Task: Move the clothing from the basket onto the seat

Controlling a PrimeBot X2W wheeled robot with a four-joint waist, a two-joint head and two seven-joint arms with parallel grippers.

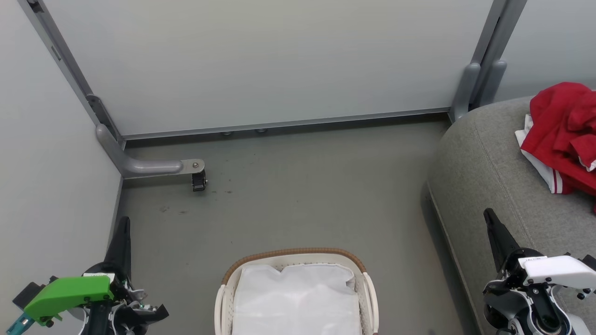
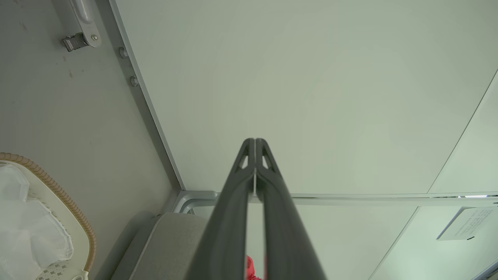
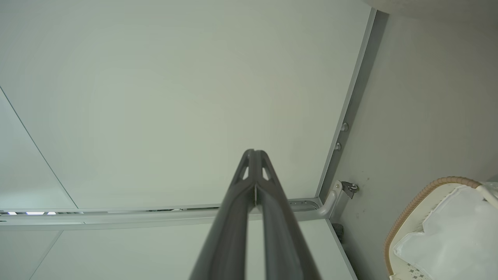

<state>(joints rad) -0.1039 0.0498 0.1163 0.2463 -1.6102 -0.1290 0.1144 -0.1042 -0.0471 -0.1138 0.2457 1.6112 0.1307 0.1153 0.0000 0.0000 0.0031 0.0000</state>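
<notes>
The red clothing [image 1: 565, 135] with white trim lies bunched on the grey seat [image 1: 484, 158] at the right edge of the head view; a red scrap of clothing [image 2: 249, 268] peeks between my left fingers in the left wrist view. The white basket [image 1: 226, 298] with a brown woven rim sits at bottom centre, holding a white liner sheet [image 1: 298, 298]. My left gripper [image 1: 124, 223] is at the lower left, shut and empty. My right gripper [image 1: 489, 216] is shut and empty over the seat's front. Basket [image 2: 58, 194] and seat [image 2: 167, 241] show in the left wrist view, the basket [image 3: 412, 210] in the right wrist view.
Pale partition panels [image 1: 260, 60] wall in the back and left. A metal foot with a black caster [image 1: 199, 179] juts onto the grey floor [image 1: 302, 195] at back left. A grey post [image 1: 479, 83] stands at the back right by the seat.
</notes>
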